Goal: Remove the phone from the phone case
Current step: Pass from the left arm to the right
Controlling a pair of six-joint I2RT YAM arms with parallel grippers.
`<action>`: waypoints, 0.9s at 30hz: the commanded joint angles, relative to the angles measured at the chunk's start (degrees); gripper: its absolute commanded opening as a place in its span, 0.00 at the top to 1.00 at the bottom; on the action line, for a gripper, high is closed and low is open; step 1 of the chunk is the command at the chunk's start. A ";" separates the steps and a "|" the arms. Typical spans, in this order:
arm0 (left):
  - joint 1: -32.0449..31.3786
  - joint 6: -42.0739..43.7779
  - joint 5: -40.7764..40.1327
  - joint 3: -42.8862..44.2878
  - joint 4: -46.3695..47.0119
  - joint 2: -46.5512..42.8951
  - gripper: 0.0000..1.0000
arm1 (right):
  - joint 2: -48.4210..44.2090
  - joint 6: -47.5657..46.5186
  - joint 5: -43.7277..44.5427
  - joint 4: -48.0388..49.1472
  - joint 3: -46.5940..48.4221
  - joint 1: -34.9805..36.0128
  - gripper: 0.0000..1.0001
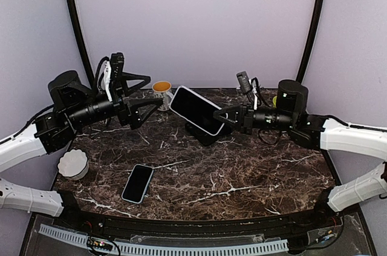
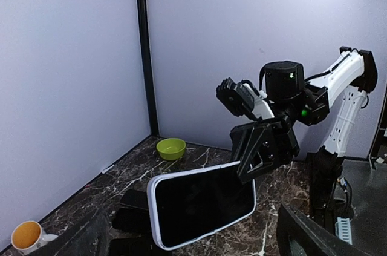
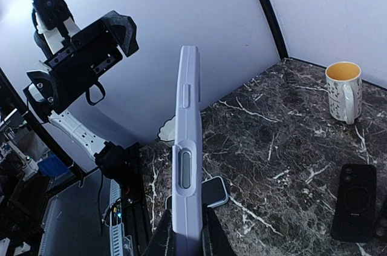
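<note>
Desk (image 1: 242,177) centre, far side: right claw (image 1: 222,115) clamps the phone case (image 3: 187,105), holding the phone (image 1: 195,109) aloft, screen facing the left claw (image 1: 156,91), which gapes empty just beside it, presumably for prying access. Only right wrist view shows the case's buttoned side edge.

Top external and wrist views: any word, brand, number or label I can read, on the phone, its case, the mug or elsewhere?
No readable text in any view.
On the held phone: dark screen, nothing shown.
On its pale case: blank edge, no brand.
On the second phone, lying flat: dark, no marks.
On the mug: speckles only, no lettering.
On the black slab: a ring mark, no words.
</note>
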 commanded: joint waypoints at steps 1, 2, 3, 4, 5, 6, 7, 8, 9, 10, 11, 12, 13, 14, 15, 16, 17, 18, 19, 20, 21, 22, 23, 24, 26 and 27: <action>0.23 11.63 0.48 -1.32 -3.02 0.18 0.01 | -0.27 -5.50 0.94 -1.13 2.85 0.62 1.00; 0.20 13.05 1.23 -1.89 -2.53 0.40 0.01 | -0.43 -6.91 0.85 -1.70 2.49 0.74 1.00; 0.19 13.55 2.73 -3.07 -2.24 0.80 0.01 | -0.75 -9.04 0.70 -2.52 2.30 0.78 1.00; 0.21 14.34 3.45 -3.47 -2.12 1.01 0.01 | -1.32 -10.76 1.22 -3.34 1.83 1.03 1.00; 0.20 14.86 5.07 -4.06 -2.26 1.44 0.01 | -1.69 -12.43 2.94 -4.82 1.58 1.42 1.00; 0.21 16.41 5.98 -4.32 -2.78 1.60 0.01 | -2.35 -14.12 4.45 -5.77 1.16 1.87 1.00; 0.20 17.21 7.96 -4.84 -2.94 1.78 0.01 | -3.14 -15.45 6.51 -6.13 0.51 2.41 1.00; 0.19 19.10 8.88 -5.19 -3.23 1.77 0.01 | -3.89 -16.50 8.84 -5.93 -0.52 3.10 1.00; 0.19 20.14 11.23 -5.72 -3.43 1.65 0.02 | -4.77 -17.28 11.75 -5.31 -1.63 3.84 1.00; 0.19 22.30 12.49 -6.00 -4.26 1.55 0.02 | -5.72 -18.76 13.61 -4.22 -3.06 4.50 1.00; 0.19 23.54 15.19 -5.99 -5.09 1.52 0.02 | -6.68 -20.15 14.57 -2.74 -5.22 5.20 1.00; 0.19 26.22 16.58 -5.70 -7.11 1.43 0.02 | -7.85 -21.56 15.09 -0.80 -7.04 5.83 1.00; 0.19 27.52 19.00 -5.53 -8.31 1.37 0.03 | -9.03 -23.28 15.36 1.63 -9.23 6.32 1.00; 0.19 29.94 19.94 -5.39 -10.05 1.18 0.03 | -10.30 -25.03 15.33 4.28 -11.47 6.84 1.00; 0.19 30.88 20.90 -5.38 -10.66 1.07 0.03 | -11.41 -26.74 15.74 7.17 -13.50 7.30 1.00; 0.19 32.58 21.15 -5.48 -11.74 0.92 0.03 | -12.24 -28.46 15.95 9.62 -15.39 7.55 1.00; 0.19 33.43 21.33 -5.55 -12.16 0.94 0.04 | -13.01 -30.38 16.25 11.54 -16.76 7.89 1.00; 0.19 35.44 21.36 -5.79 -12.92 1.16 0.05 | -13.42 -32.96 16.31 12.83 -17.80 8.31 1.00; 0.23 36.66 21.41 -5.93 -13.42 1.32 0.06 | -13.67 -34.76 16.58 13.18 -18.21 8.72 1.00; 0.21 38.80 21.49 -6.19 -13.87 1.78 0.07 | -13.63 -35.70 17.23 13.09 -18.19 8.99 1.00; 0.19 39.65 21.42 -6.35 -13.97 2.03 0.09 | -13.51 -36.66 17.30 13.25 -18.17 9.10 1.00; 0.19 40.84 21.53 -6.69 -13.98 2.51 0.09 | -13.40 -38.82 16.07 13.12 -18.18 9.17 1.00; 0.21 41.43 21.64 -6.86 -14.06 2.70 0.10 | -13.23 -42.15 14.27 12.12 -18.06 9.33 1.00; 0.20 41.58 22.01 -7.37 -14.03 2.96 0.12 | -12.99 -45.38 13.21 10.85 -17.66 9.78 1.00; 0.19 42.40 22.69 -8.27 -13.41 3.18 0.16 | -12.30 -52.70 11.33 5.96 -16.62 10.55 1.00; 0.19 42.89 22.92 -8.58 -12.86 3.21 0.18 | -11.73 -56.33 10.46 3.68 -16.04 10.99 1.00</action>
